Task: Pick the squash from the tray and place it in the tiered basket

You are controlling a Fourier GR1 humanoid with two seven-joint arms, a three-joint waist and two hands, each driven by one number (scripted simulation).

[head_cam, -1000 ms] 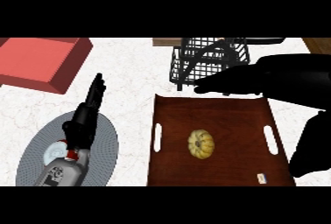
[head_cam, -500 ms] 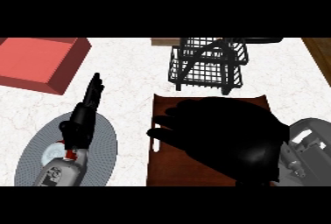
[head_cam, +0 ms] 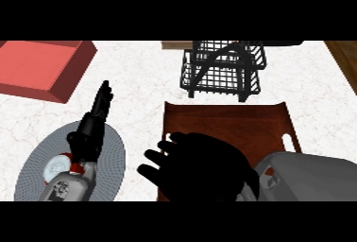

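Looking down, I see my black right hand (head_cam: pixel 202 168) spread low over the near half of the dark brown wooden tray (head_cam: pixel 230 120), its grey forearm (head_cam: pixel 310 177) coming in from the lower right. The palm and knuckles cover that whole part of the tray, and the fingertips poke out past the tray's left rim. Whether those fingers are curled round anything I cannot tell, since the back of the hand hides what lies beneath (the squash itself shows nowhere, so I can't say where it sits). The far half of the tray is bare brown wood, with a slot handle visible on its right side.

Just beyond the tray's far edge stands the black wire tiered basket (head_cam: pixel 223 71), upright on the white marbled counter (head_cam: pixel 140 94).

My left hand (head_cam: pixel 94 125) rests at the left, fingers straight and relaxed, pointing away from me, holding nothing. It lies over a round grey plate (head_cam: pixel 35 177) near the lower left edge.

At the far left corner sits a flat red square box (head_cam: pixel 42 66), well apart from the tray.
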